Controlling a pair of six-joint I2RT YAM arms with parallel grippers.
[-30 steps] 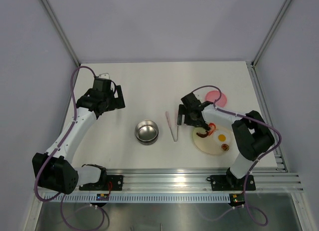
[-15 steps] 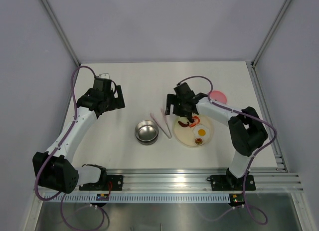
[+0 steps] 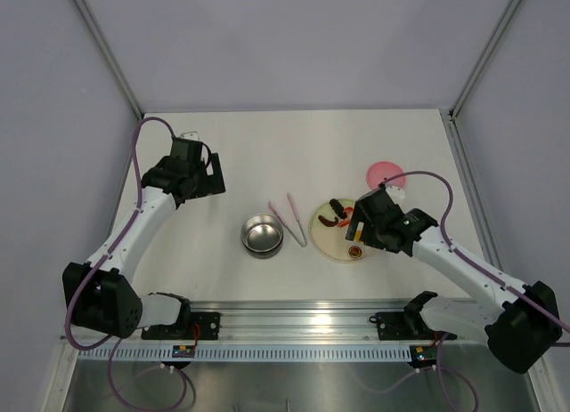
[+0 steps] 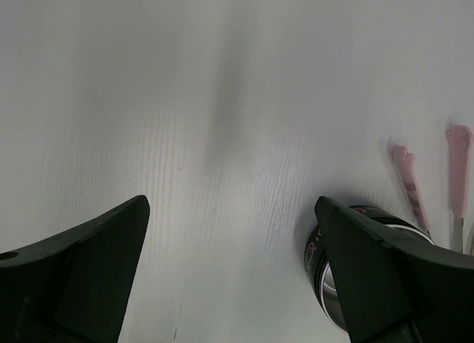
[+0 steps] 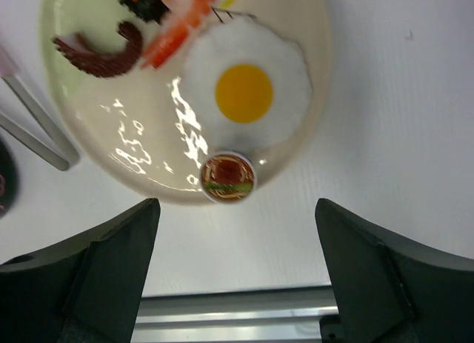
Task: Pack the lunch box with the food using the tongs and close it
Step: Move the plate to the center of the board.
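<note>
Hovering over plate (image 3: 328, 241) of food (image 5: 248, 91) — right hand (image 3: 360, 228) released, empty; left hand (image 3: 210, 175) released too, near surface's (image 3: 267, 145) left edge

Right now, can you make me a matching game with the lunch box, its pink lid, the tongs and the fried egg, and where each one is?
Things:
1 lunch box
2 pink lid
3 tongs
4 fried egg

Places:
A on the cream plate
B left of the tongs
C beyond the cream plate, to its right
D between the lunch box and the cream plate

Pairs: 1-B, 2-C, 3-D, 4-A.
</note>
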